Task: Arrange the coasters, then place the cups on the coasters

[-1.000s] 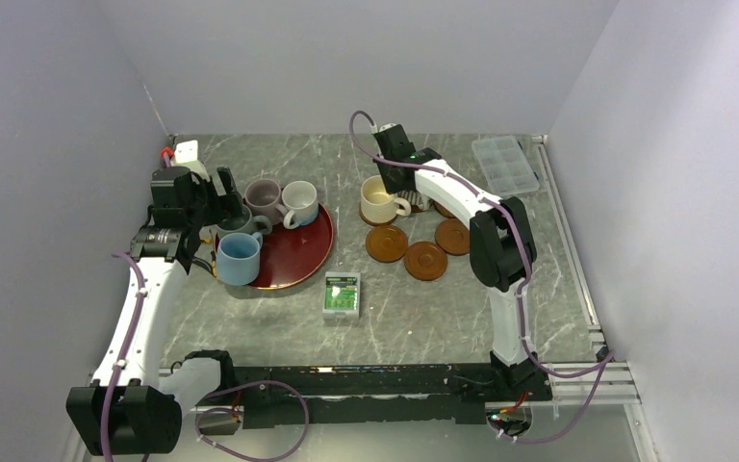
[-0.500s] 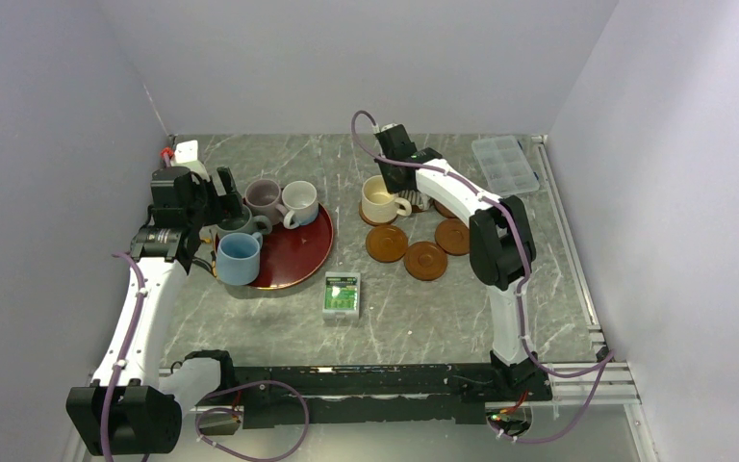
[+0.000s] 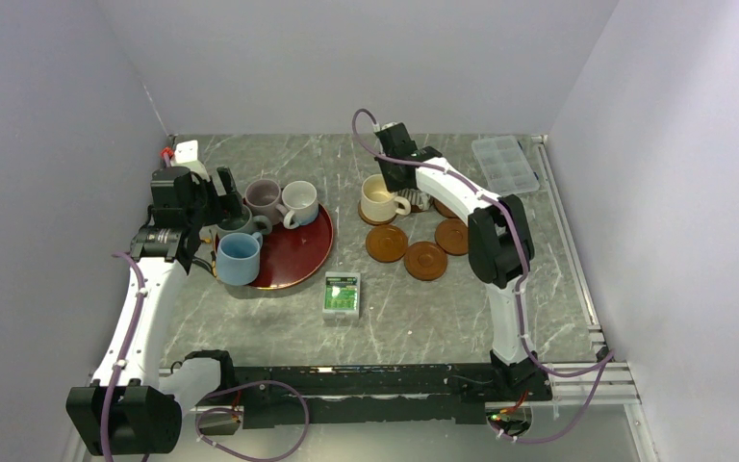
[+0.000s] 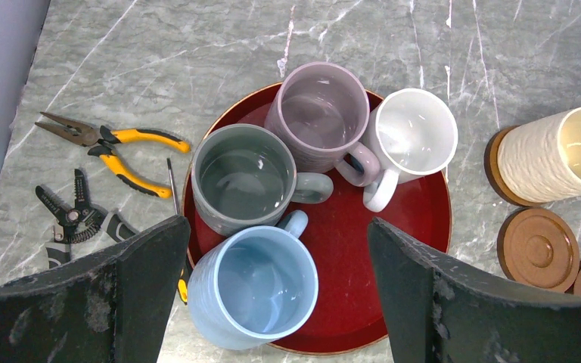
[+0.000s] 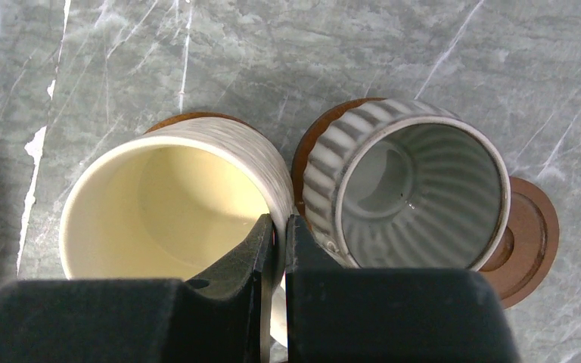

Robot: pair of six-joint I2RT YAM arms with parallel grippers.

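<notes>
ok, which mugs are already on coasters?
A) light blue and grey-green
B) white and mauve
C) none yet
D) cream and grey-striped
D: the cream mug stands on a reddish-brown coaster and the grey-and-white striped mug on another, with the rim of each coaster showing under its mug.

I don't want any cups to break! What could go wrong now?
The right gripper is shut on the wall of the cream mug, close beside the striped mug; a sideways move might knock the two together.
Four mugs crowd the red tray; the open left gripper, if it comes down among them, might bump the grey-green mug.
</notes>
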